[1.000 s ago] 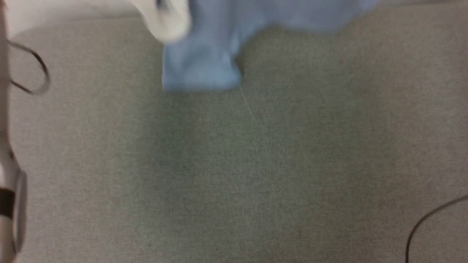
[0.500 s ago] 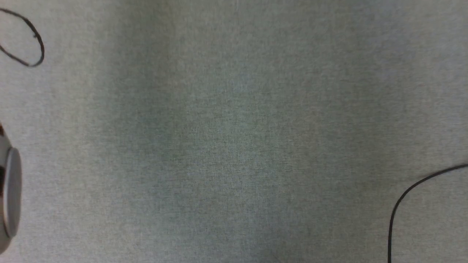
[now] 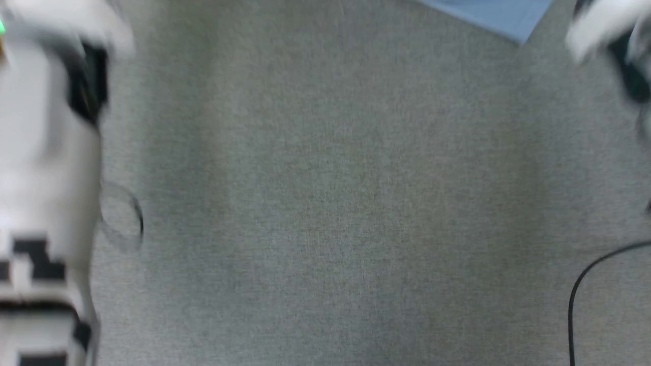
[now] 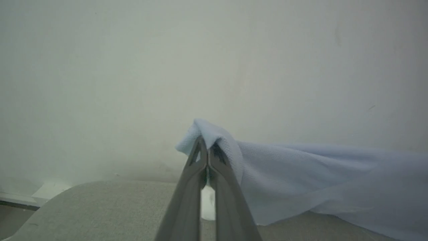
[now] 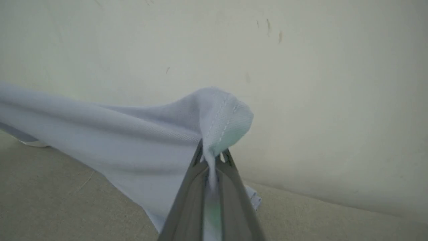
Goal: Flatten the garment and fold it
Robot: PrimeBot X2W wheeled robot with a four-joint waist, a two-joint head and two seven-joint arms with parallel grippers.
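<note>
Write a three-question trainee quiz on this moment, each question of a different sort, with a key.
1. True or false: the left gripper is open and free of the light blue shirt.
2. What does the right gripper pinch? A) a stitched edge of the shirt B) a white towel C) nothing
3. Fill in: in the head view, the shirt's blue corner shows at the top ____ of the picture.
Key: 1 false, it is shut on a fold of the shirt; 2 A; 3 right.
</note>
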